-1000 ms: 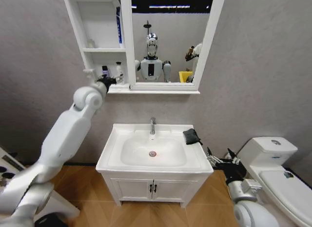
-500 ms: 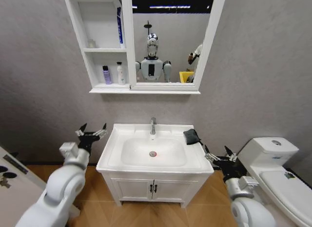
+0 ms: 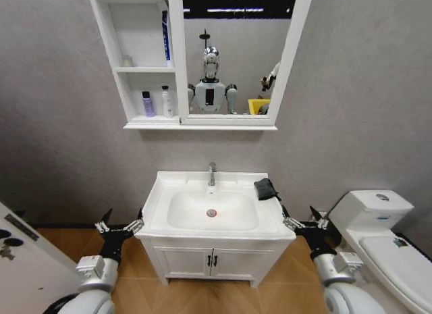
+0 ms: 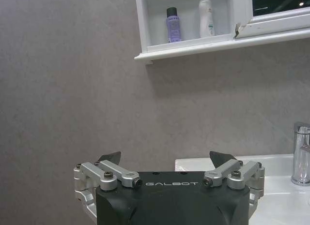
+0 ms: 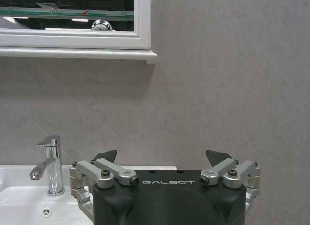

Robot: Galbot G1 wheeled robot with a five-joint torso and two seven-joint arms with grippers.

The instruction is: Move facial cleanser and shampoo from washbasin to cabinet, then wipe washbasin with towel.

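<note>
Bottles (image 3: 155, 101) seen shelved in cabinet (image 3: 138, 57) | both hands, left (image 3: 119, 225) and right (image 3: 304, 221), held spread, empty | wiping step due: towel (image 3: 266, 188) on washbasin (image 3: 212, 209) must be grasped

Even, fairly bright indoor light from above, ceiling strip lights reflected in the mirror (image 3: 233, 50), a soft shadow cast on the grey wall (image 3: 358, 91) under the cabinet (image 3: 142, 57) ledge, mild glare on the washbasin (image 3: 212, 209), straight lines bowed toward head-view edges, sharp focus throughout.
</note>
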